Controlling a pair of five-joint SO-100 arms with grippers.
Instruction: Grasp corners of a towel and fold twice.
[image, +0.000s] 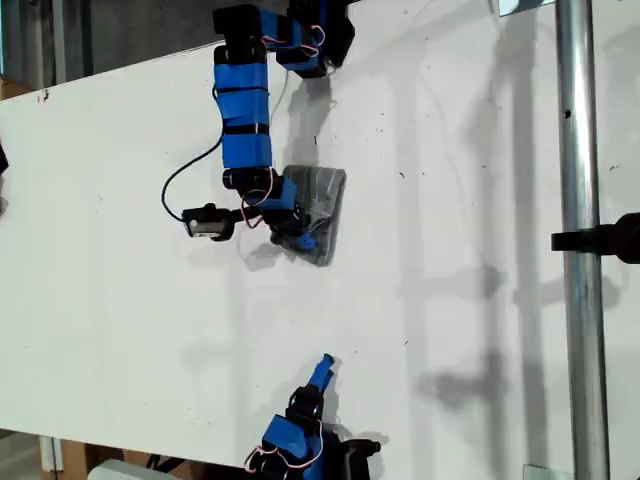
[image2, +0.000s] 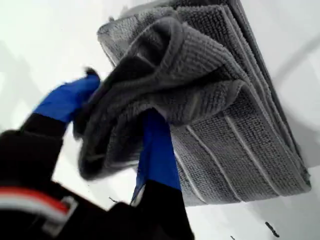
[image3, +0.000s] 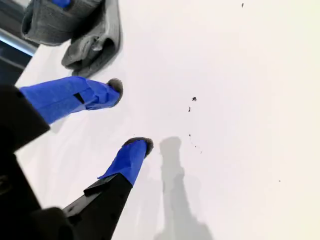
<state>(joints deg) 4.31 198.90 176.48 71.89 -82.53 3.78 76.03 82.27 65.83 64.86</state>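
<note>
One towel (image: 322, 205), grey and folded into a stack, lies on the white tabletop (image: 120, 300) near the exterior view's upper middle. My first end effector (image2: 117, 122) opens around a bunched fold of it. My second end effector (image3: 131, 116) hangs spread over bare tabletop, well apart.

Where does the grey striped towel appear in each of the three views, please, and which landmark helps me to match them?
Exterior view: the towel lies folded on the white table, upper centre, under my first gripper.
First wrist view: the towel fills the picture; one fold is bunched between the blue fingers.
Second wrist view: the towel shows far off, in a corner.
Shared landmark: the white table.
</note>
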